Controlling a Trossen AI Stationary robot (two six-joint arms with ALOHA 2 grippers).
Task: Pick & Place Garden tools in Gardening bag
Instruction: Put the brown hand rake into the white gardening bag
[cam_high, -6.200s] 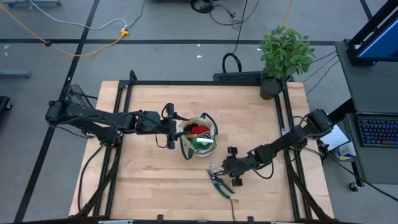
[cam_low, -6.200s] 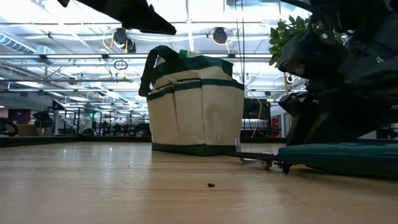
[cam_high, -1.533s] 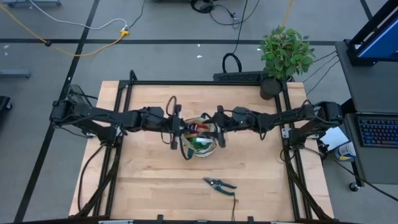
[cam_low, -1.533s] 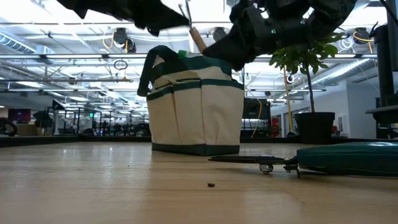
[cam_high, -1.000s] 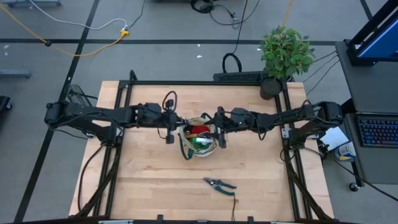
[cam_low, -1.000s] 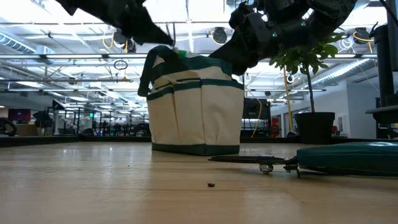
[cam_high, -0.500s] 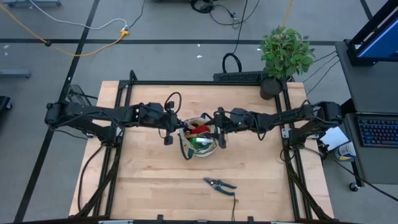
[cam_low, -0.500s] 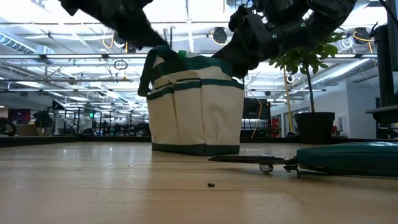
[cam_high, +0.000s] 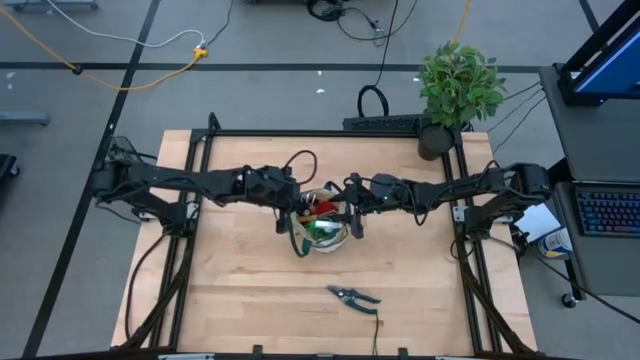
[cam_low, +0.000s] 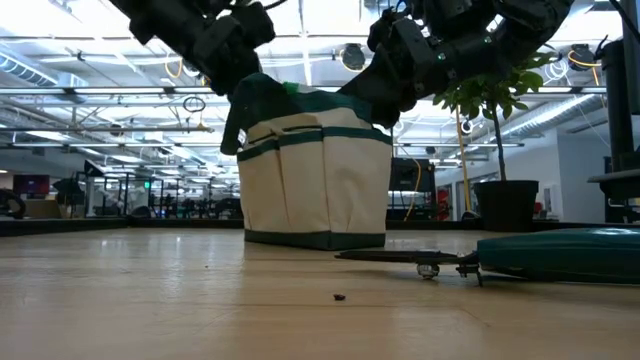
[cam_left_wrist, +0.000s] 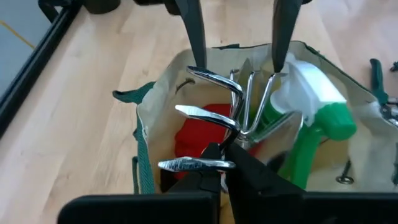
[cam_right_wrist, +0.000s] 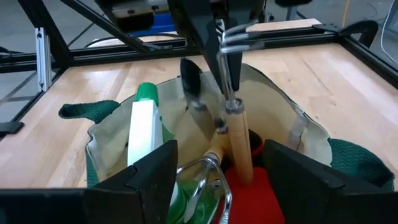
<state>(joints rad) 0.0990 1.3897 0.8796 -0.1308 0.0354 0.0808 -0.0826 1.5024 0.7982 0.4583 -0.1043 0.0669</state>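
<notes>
From above, the left gripper (cam_high: 297, 203) hangs over the left rim of the gardening bag (cam_high: 320, 222), and the right gripper (cam_high: 350, 207) sits opposite it at the bag's right rim; the pruning shears (cam_high: 354, 296) lie on the table (cam_high: 240, 290) well apart from both, on the side away from the potted plant (cam_high: 458, 88). At table height, both arms bend down onto the bag's mouth and the shears lie flat beside the bag. In the left wrist view, the left gripper's fingers (cam_left_wrist: 217, 163) are pinched shut on the metal neck of the fork (cam_left_wrist: 211, 118), its tines pointing away from the fingers, with a red item (cam_left_wrist: 198, 138) and a green-and-white spray bottle (cam_left_wrist: 314, 127) below it inside the bag. The right wrist view shows the right gripper spread wide and empty, with the fork's wooden handle (cam_right_wrist: 239, 144) standing upright just ahead of it, in the bag. To release well, the left gripper should probably lower until the handle settles, then part its fingers and lift straight up, clear of the bag's loop handles.
</notes>
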